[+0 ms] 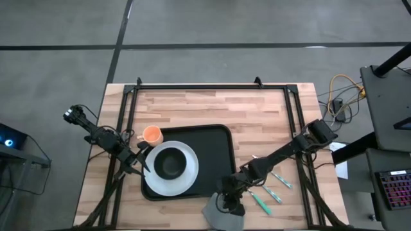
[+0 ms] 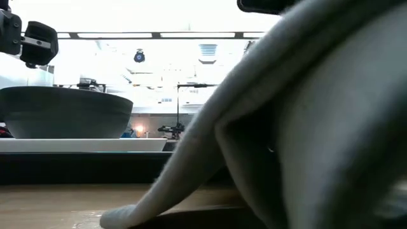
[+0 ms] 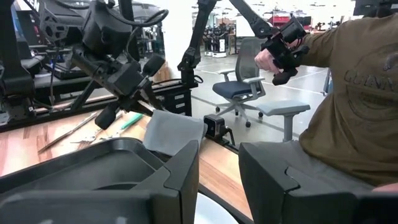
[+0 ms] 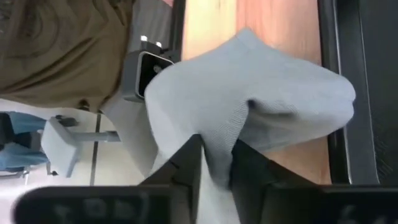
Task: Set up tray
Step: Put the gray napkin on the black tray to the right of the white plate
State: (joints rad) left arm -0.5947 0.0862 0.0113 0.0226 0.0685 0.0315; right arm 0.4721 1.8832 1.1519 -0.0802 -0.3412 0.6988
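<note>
The black tray [image 1: 215, 144] lies mid-table. On its left part lies a white plate [image 1: 186, 176] with a dark bowl [image 1: 170, 165] on it. An orange cup [image 1: 152, 135] stands at the tray's far left corner. My left gripper [image 1: 140, 160] is part open well above the plate's left rim; it does not touch the rim. My right gripper [image 1: 228, 202] is shut on a grey napkin [image 1: 221, 217] at the table's near edge, just off the tray's near right corner. The napkin fills the right half of the low view [image 2: 305, 127]. My right gripper pinches a bunched fold of the napkin [image 4: 219, 146] between its two fingers, coming from above and slanting toward the near edge. The cloth bulges out past the fingertips and hangs slack. A lower corner [image 2: 121, 216] rests on the table.
Cutlery with green handles [image 1: 268, 191] lies on the wood right of the tray. A person in an olive shirt [image 3: 354, 93] sits at the table's near side, holding a controller. A camera box [image 4: 140, 74] stands at the near edge. Bare wood lies far of the tray.
</note>
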